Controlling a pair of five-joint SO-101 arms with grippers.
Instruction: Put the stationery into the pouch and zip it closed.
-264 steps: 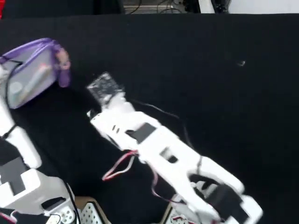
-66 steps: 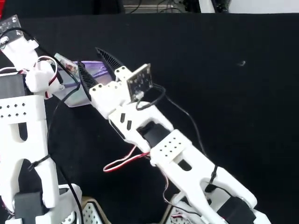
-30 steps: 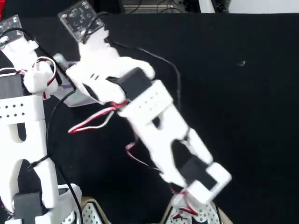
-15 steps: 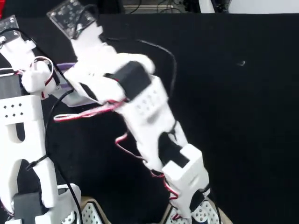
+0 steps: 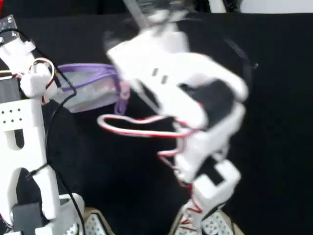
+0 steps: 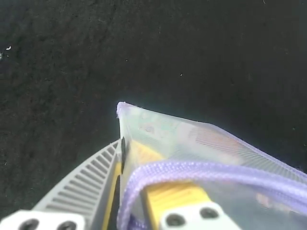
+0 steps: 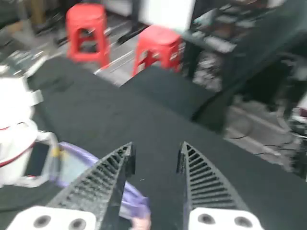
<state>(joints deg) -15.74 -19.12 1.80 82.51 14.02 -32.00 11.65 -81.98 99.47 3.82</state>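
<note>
While scanning the far left corner of the table (image 5: 279, 127), note the pouch (image 5: 90, 91) there, just in from the left edge. Runs lengthwise along the far edge: one end toward the left edge, the other toward the table's middle. Reads as a flat translucent sleeve, pale and fine-meshed, trimmed in purple. Carries a purple zip band (image 6: 216, 171) along its upper long side; cannot tell how far closed. Shows faint pale and pinkish shapes inside, too blurred to name. Trails a purple pull strap (image 5: 120, 100) from the end nearer the middle, running toward the near edge. Sits pinched at its left-edge end in the left gripper (image 6: 130, 158), clamped on both faces of the fabric, a corner jutting past the tips. Cannot tell whether resting on the table or lifted off it.

Above the strap end, find the right gripper (image 7: 157, 152): partly open, nothing held, ribbed black fingers (image 7: 103, 184) angled out over the table. Cannot tell any contact with the pouch.
</note>
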